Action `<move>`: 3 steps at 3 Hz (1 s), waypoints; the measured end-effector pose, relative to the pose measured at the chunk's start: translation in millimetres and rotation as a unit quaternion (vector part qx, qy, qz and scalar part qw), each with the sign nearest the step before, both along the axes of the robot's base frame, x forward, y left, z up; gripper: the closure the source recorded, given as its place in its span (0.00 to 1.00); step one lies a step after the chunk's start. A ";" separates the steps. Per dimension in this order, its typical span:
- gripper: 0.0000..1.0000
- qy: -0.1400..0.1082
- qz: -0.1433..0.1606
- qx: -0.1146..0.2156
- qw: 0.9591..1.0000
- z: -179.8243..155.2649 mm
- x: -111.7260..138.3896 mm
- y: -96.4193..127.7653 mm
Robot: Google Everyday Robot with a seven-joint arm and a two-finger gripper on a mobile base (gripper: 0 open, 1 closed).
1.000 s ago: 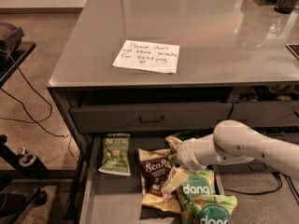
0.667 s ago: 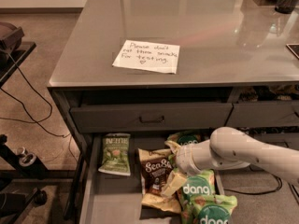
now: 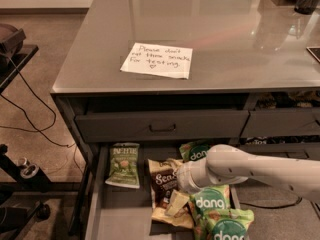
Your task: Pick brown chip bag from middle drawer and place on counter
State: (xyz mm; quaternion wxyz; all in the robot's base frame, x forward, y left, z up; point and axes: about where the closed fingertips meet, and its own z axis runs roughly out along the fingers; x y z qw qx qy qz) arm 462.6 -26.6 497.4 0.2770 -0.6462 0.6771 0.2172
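The brown chip bag point(image 3: 161, 180), dark brown with cream edges and white "Sea S" lettering, lies in the open middle drawer point(image 3: 119, 211) below the cabinet front. My gripper point(image 3: 175, 200) reaches in from the right on a white arm and rests down on the bag's lower right part, hiding some of it. The glossy grey counter point(image 3: 225, 39) lies above, with a white handwritten note point(image 3: 157, 60) on it.
A green bag with pale lettering point(image 3: 123, 164) lies to the left of the brown bag. Green "dang" bags point(image 3: 212, 202) crowd its right and front. A closed handled drawer point(image 3: 162, 126) sits just above. A black stand with cables point(image 3: 15, 174) is at the left.
My arm has shifted a little to the left and lower, bringing the gripper further over the brown chip bag. The bags have not visibly moved.
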 end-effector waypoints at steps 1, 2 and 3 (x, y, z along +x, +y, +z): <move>0.00 0.009 0.013 -0.020 1.000 -25.1 1.3 12.4; 0.00 0.022 0.022 -0.036 0.999 -51.0 3.1 19.2; 0.00 0.033 0.024 -0.051 0.998 -73.7 4.5 15.9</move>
